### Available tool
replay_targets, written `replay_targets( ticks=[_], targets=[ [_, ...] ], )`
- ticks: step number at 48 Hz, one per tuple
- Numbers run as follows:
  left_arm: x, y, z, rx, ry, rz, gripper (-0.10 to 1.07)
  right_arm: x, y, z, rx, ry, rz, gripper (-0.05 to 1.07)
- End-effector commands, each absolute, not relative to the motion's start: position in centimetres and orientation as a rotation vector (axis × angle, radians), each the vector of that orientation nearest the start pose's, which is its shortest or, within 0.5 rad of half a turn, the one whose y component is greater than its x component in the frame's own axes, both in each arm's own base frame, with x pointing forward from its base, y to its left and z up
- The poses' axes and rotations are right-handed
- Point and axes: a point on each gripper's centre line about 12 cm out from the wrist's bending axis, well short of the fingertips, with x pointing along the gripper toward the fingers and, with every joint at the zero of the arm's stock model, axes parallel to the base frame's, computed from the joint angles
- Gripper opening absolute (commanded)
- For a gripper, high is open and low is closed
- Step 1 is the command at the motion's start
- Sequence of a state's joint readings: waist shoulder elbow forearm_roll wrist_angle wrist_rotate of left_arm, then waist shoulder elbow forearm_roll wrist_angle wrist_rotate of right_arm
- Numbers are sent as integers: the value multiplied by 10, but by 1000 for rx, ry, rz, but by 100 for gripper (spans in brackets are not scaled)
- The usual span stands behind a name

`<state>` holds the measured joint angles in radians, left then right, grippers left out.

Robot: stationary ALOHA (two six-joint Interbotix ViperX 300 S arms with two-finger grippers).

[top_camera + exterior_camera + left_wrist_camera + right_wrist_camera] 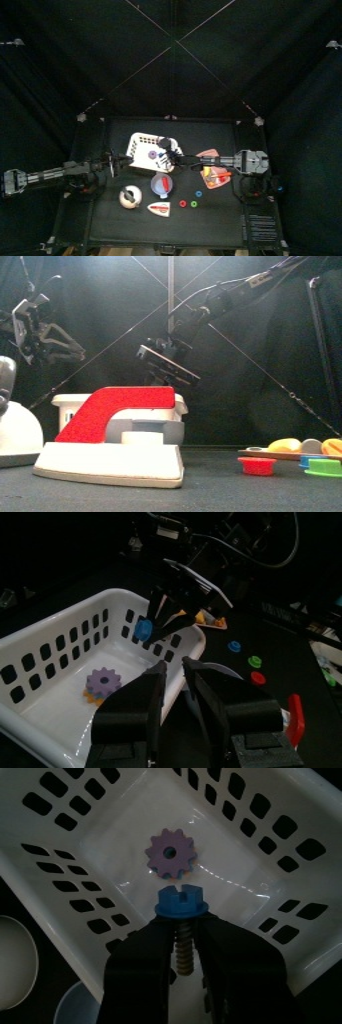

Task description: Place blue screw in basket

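The white holed basket (139, 143) stands at the table's back middle; it fills the right wrist view (80, 878) and shows in the left wrist view (54, 662). A purple gear (170, 852) lies on its floor. My right gripper (183, 953) is shut on the blue screw (178, 902) by its threaded shaft, head outward, over the basket's inside near one wall. The left wrist view also shows the screw (143, 630) hanging at the basket's rim. My left gripper (178, 680) is open and empty, beside the basket.
A red-and-white iron-shaped toy (120, 436) stands at the front, with the basket (74, 406) behind it. A round white toy kettle stands front left. An orange tray (214, 175) and small coloured caps (254, 464) lie to the right.
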<state>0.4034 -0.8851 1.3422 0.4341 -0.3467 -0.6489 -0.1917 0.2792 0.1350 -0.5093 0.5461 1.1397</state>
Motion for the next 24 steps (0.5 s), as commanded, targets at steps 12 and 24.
replay_targets(
  ticks=[12, 24],
  targets=[
    [184, 60, 219, -271, 93, 272, 65, 469, -125, 211, 610, 672, -701, 79],
    [184, 60, 218, -272, 94, 272, 65, 469, -126, 212, 599, 671, -700, 79]
  ],
)
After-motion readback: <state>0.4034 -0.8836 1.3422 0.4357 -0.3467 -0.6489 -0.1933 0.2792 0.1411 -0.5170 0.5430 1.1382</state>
